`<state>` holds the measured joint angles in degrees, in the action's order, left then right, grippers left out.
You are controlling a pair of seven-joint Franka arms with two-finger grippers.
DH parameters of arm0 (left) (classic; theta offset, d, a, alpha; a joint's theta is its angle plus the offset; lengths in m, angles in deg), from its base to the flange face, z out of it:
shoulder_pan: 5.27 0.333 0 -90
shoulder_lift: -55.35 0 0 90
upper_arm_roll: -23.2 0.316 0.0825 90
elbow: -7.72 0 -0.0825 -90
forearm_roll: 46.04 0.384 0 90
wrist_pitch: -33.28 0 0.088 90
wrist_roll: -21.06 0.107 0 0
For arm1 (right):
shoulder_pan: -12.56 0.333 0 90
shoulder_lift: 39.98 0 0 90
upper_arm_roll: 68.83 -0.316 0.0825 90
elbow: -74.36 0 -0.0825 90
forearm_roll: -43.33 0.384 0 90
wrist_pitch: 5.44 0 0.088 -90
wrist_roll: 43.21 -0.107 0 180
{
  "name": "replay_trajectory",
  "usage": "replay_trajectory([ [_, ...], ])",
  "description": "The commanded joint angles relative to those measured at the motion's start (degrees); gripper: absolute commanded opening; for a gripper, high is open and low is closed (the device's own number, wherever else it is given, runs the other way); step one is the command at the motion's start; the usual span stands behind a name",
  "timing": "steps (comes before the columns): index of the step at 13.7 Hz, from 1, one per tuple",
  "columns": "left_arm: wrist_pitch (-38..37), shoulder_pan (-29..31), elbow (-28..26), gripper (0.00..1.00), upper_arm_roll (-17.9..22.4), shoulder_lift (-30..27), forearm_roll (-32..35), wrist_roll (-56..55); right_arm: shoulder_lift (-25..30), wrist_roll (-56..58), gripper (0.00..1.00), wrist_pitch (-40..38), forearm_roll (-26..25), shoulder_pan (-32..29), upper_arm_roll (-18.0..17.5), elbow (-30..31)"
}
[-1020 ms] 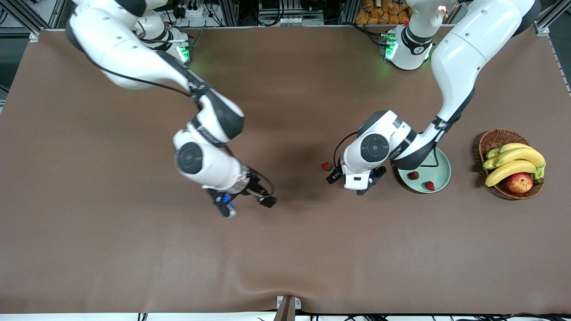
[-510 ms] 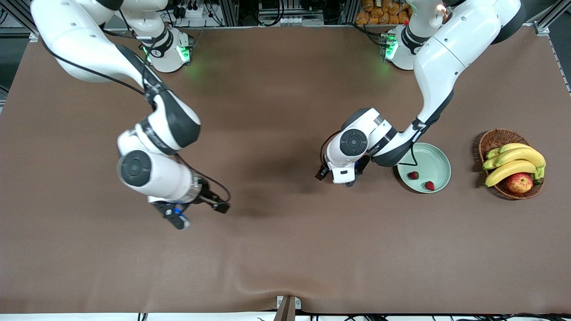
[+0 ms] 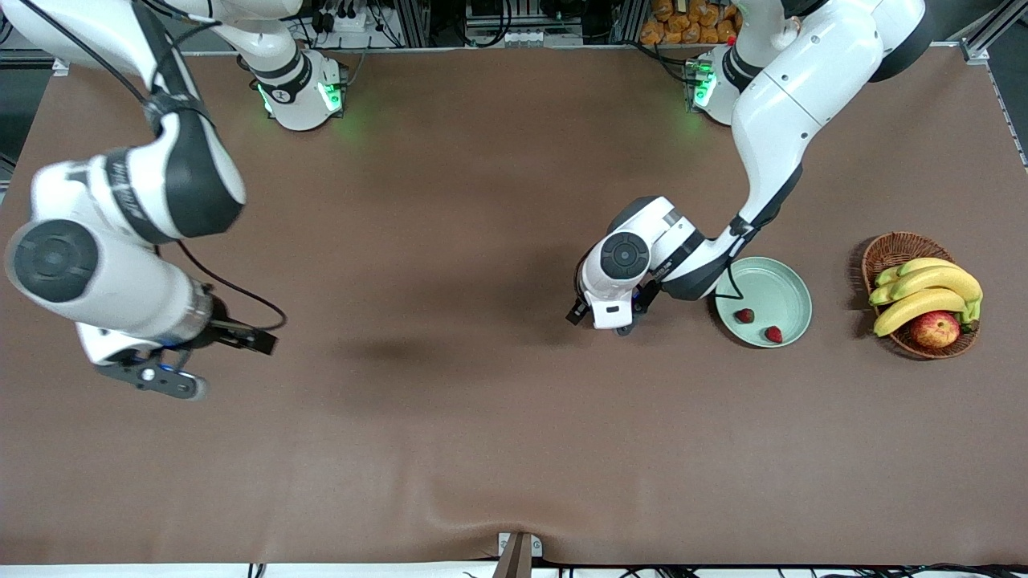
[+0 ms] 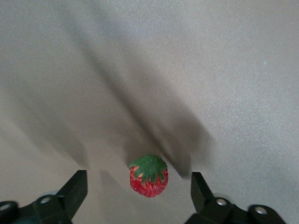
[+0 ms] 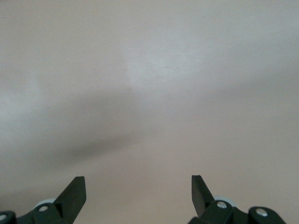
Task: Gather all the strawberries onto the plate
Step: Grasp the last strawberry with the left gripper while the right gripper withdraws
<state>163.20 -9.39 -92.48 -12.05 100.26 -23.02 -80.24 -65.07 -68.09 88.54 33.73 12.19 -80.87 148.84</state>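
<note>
L gripper (image 4: 138, 198) open round strawberry (image 4: 148, 176), R gripper (image 5: 138, 198) open, moving away

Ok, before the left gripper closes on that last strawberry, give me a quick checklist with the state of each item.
1. Loose strawberry lies between the left gripper fingers: ok.
2. Left gripper open wide enough to straddle it: ok.
3. Fingers low enough to pinch the berry: ok.
4. Plate beside the left gripper has bare room; two strawberries lie in it: ok.
5. Right gripper open, empty, toward the right arm's end of the table, out of the way: ok.
</note>
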Motion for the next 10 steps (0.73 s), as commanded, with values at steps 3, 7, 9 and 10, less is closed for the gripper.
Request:
replay_trajectory([
  [3,0.7,-0.4,0.2,0.7,0.4,0.4,1.2,-0.9,14.4,14.5,1.0,-3.0,6.1,2.1,11.9,9.8],
  [7,0.7,-0.4,0.4,0.59,0.4,0.6,1.2,-0.9,32.7,14.3,1.0,7.3,6.2,1.9,11.7,33.4],
  [9,0.7,-0.4,0.8,0.26,0.4,0.6,1.2,-0.7,35.1,14.2,1.0,6.3,6.2,1.4,11.5,35.3],
  [10,0.7,-0.4,1.1,0.11,0.4,0.6,1.5,-0.5,34.6,14.5,1.0,4.6,6.2,1.0,11.7,32.9],
])
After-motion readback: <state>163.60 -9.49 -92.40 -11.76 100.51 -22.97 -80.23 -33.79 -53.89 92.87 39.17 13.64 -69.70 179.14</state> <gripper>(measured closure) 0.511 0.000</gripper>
